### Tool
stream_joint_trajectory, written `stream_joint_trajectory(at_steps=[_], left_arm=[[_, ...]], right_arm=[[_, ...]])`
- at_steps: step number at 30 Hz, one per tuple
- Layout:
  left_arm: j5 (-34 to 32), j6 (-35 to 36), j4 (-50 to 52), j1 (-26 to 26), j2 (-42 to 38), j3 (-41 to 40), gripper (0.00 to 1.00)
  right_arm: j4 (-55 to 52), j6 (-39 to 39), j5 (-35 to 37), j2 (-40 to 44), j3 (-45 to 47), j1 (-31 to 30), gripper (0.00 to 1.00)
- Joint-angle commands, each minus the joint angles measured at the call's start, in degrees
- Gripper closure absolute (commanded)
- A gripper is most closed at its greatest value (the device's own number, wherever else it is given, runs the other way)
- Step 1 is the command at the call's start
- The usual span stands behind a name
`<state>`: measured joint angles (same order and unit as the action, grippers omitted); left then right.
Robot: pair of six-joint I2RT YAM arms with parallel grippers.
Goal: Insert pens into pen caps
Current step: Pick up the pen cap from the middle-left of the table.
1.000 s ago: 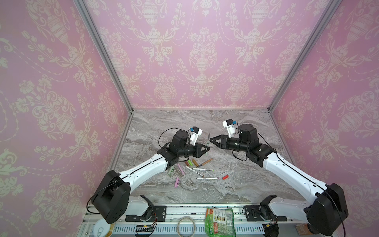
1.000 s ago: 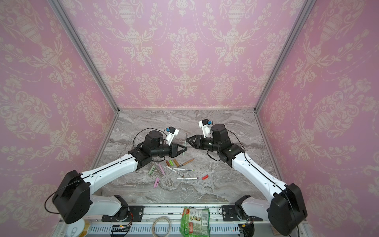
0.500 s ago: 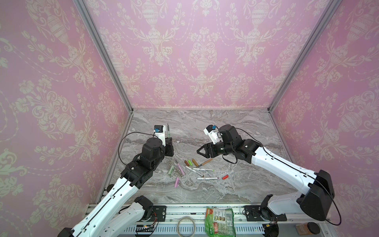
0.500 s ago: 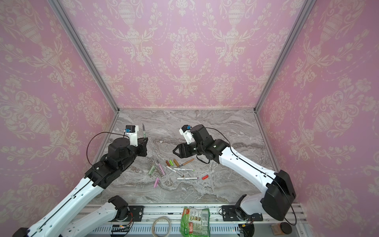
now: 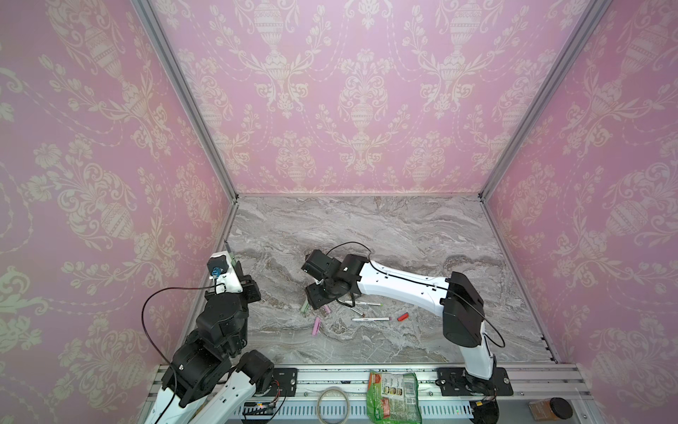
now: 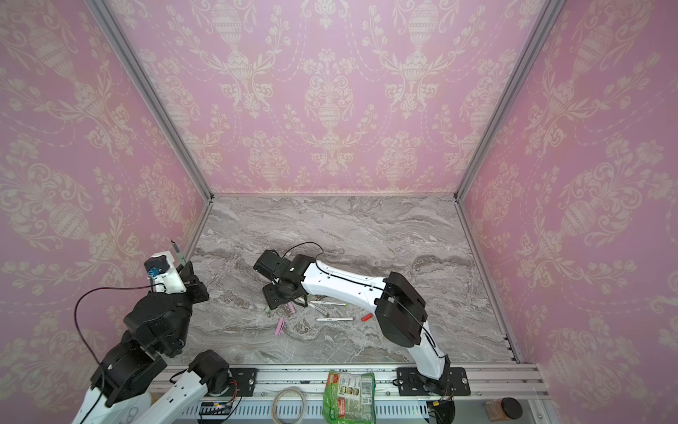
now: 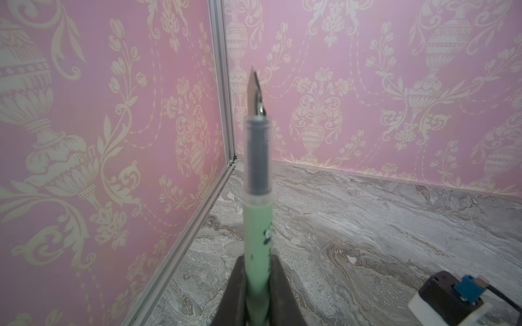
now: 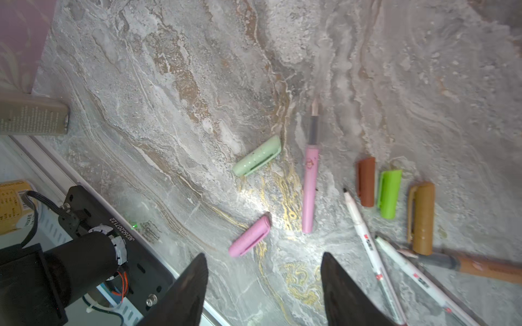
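Holding: L gripper [image 7: 257, 293] pinched on green pen [image 7: 256, 225], nib up, raised off table near L wall corner.
Hovering: R gripper [image 8: 263, 255] spread wide, empty, above table [image 8: 169, 84], over pink cap [image 8: 250, 235] & pink pen [image 8: 310, 183].
Target (guess): pale cap [image 8: 257, 156], lying flat, beyond pink cap, apart from it.
Risk 1: R grabs pink cap instead, as it lies nearer the jaws; wrong colour match.
Risk 2: jaws closing on pale cap may knock pink pen, just beside it.
Risk 3: cap pinched askew or over its mouth; nib hits rim, not bore.
Risk 4: green pen gripped low on barrel; push force may tilt or slide it.
Unclear: which end of pale cap is open.
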<state>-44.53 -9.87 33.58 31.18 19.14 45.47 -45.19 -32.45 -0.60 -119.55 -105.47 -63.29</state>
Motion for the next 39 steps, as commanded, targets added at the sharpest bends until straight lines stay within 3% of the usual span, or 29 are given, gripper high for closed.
stream_joint_trajectory(at_steps=[1, 7, 18, 34, 39], left_arm=[[-2.58, 0.49, 3.57, -0.42, -2.2, -1.3, 1.0], [-2.6, 1.2, 4.56, -0.36, -6.33, -1.69, 1.0], [-0.53, 2.15, 4.92, -0.4, -7.85, -2.27, 1.0], [1.47, 3.97, 3.17, -0.42, -7.71, -3.11, 1.0], [1.73, 4.5, 2.27, -0.4, -7.57, -5.2, 1.0]], right_arm=[[-8.29, -1.0, 2.79, -5.8, -7.89, -1.78, 0.35], [-12.12, -0.12, 4.69, -15.54, -18.72, -3.07, 0.39], [-14.01, 0.44, 5.68, -24.39, -27.1, -3.07, 0.48], [-15.88, 1.56, 8.44, -30.34, -33.05, -1.51, 0.64], [-16.98, 2.56, 9.83, -31.96, -34.7, -0.99, 0.64]])
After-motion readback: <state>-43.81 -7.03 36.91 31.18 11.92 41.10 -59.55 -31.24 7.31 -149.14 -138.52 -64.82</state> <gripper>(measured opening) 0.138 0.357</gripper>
